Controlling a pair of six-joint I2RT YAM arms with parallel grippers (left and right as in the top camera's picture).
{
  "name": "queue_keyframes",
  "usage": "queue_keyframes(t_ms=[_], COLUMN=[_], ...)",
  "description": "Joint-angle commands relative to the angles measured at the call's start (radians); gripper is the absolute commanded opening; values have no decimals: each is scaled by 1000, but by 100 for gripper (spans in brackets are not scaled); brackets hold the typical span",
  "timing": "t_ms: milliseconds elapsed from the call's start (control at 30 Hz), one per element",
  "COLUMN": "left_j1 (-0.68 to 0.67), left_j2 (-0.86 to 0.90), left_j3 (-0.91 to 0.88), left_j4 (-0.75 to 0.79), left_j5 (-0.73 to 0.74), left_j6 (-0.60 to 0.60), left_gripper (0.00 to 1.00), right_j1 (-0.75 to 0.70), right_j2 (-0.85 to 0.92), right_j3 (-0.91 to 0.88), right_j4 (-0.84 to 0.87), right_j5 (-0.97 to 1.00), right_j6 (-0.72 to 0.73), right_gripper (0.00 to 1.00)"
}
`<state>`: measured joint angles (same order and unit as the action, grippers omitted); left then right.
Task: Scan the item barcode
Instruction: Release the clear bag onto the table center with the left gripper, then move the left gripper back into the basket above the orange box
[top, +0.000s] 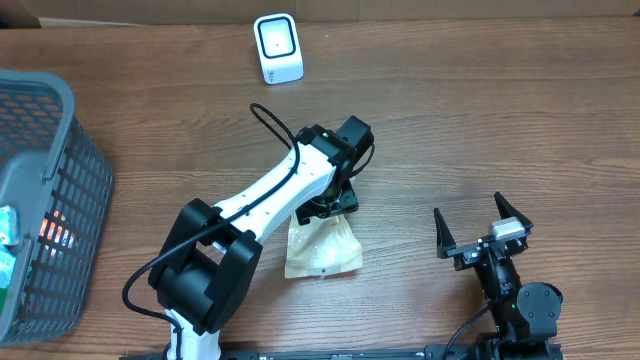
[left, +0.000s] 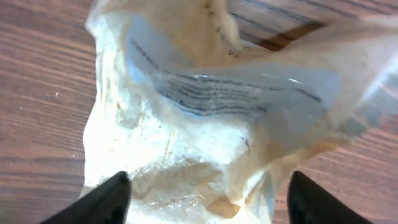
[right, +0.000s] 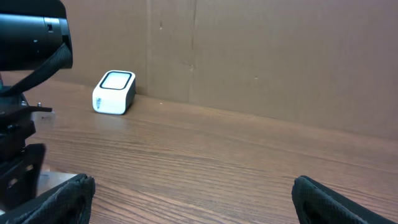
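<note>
The item is a clear plastic bag (top: 322, 250) of pale, tan-tinged contents lying on the wooden table near its middle. In the left wrist view the bag (left: 186, 124) fills the frame, with a printed label (left: 211, 93) across its upper part. My left gripper (top: 325, 205) hangs right over the bag's far end; the left gripper (left: 209, 180) is open, with a finger on each side of the plastic. A white barcode scanner (top: 277, 48) stands at the far edge, also seen as the scanner (right: 114, 92). My right gripper (top: 468, 215) is open and holds nothing; the right gripper (right: 193, 183) sits high over bare wood.
A grey mesh basket (top: 50, 95) holding other items stands at the left edge. A brown cardboard wall (right: 280, 56) closes off the back of the table. The left arm's black and white links (top: 260, 195) stretch from the front edge towards the bag.
</note>
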<state>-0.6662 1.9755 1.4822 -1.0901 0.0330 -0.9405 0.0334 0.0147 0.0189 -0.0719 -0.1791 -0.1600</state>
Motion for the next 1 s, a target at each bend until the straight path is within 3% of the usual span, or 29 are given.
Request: queue_keyframes(t_ms=[0,233,500,567,700,967], left_j1=[6,12,114,160,279,620], left_j2=[-2,-11,-60,-83,-147,-302], left_j3=[74,323,718,799,915,936], left_j4=[-7,-148,-377,-417,-478,-578], left_j5=[24,-21,-48,-48,-69,-75], left_j6=[60,184,338,370,409,435], left_gripper=[75,74,74,75,95,97], right_j1=[-1,-1,-1,-1,-1,-1], right_j2=[-12,-12,-12,-12,-12,-12], right_j3=[-11,-11,-11,-11,-11,-11], right_j4=[3,3,3,3,3,3], right_j5=[1,1,1,2,1,2], right_j6=[6,6,6,6,6,6], right_gripper=[100,100,100,100,100,100])
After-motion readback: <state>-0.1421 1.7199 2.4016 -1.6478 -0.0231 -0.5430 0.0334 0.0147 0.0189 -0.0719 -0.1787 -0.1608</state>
